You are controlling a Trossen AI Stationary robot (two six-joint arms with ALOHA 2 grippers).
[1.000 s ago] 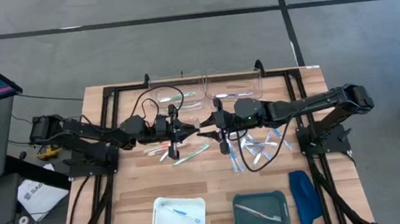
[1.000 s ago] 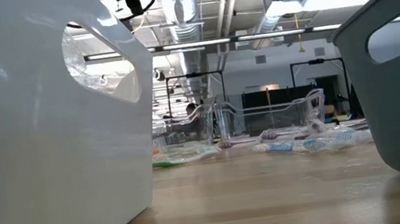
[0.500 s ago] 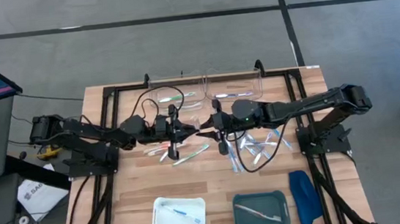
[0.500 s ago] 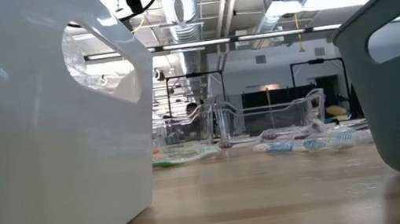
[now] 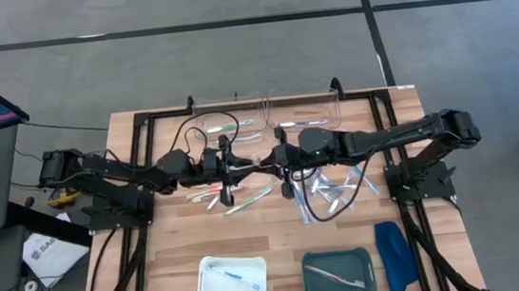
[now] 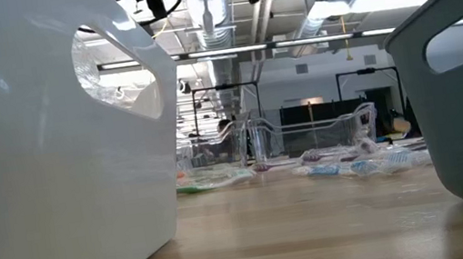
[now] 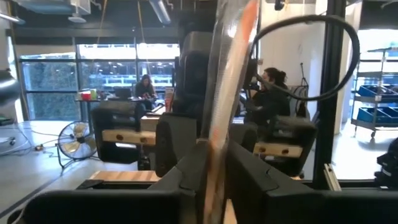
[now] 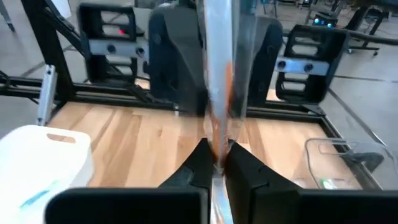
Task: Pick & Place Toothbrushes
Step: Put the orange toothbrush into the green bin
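High view, left to right: the left gripper (image 5: 239, 173) sits above the middle of the wooden table (image 5: 164, 245), reaching toward the centre, and the right gripper (image 5: 268, 171) faces it tip to tip, almost touching. Between the two hangs one clear-wrapped toothbrush (image 7: 225, 81) with an orange handle. In the left wrist view the left gripper's fingers (image 7: 186, 175) are closed to a narrow slit on the lower part of the wrapper, which stands upright above them, with the right gripper's dark body just behind it. In the right wrist view the right gripper's fingers (image 8: 244, 167) are likewise pinched nearly together on the same wrapped toothbrush (image 8: 217, 81), the left gripper close behind. So both grippers hold the one toothbrush, raised off the table.

Beneath and just to the near side of the left gripper lie loose pink, green and white toothbrushes (image 5: 244, 202). Beneath and to the right of the right gripper lies a heap of blue and clear-wrapped toothbrushes (image 5: 336, 192). Beyond both grippers, at the far edge, stand two clear bins (image 5: 266, 113) with a few toothbrushes inside. Nearer the front edge, well apart from the grippers, are a white tray (image 5: 231, 280) holding a blue-tipped toothbrush, a green tray (image 5: 339, 275) holding a pale toothbrush, and a dark-blue oblong object (image 5: 395, 256) at the right.
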